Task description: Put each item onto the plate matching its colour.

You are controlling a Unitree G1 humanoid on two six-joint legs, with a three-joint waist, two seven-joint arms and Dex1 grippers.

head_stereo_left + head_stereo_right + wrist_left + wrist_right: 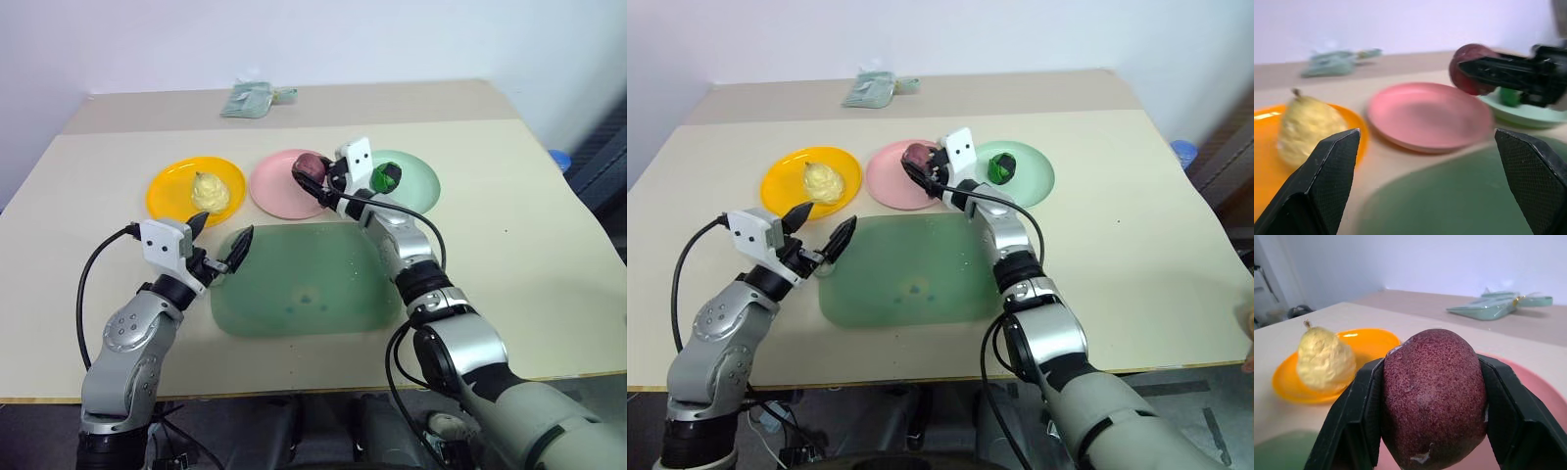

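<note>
1. The right gripper point(1432, 406) is clamped on the maroon ball point(1434, 399), 1 finger on each flank, holding it above the pink plate point(284, 186) near that plate's right rim.
2. The ball looks light and firm, with a grainy skin that should not slip; its round sides are a sound place to hold.
3. The left gripper point(217, 242) hangs with fingers wide apart and empty over the far left corner of the green board point(304, 284).
4. The pear point(210, 190) sits on the yellow plate point(168, 188); the green ball point(386, 176) sits on the mint plate point(421, 181).
5. All 3 plates stand in a row toward the table's far edge. Judging by this, a straight lowering suits, since the mint plate lies just beside.
</note>
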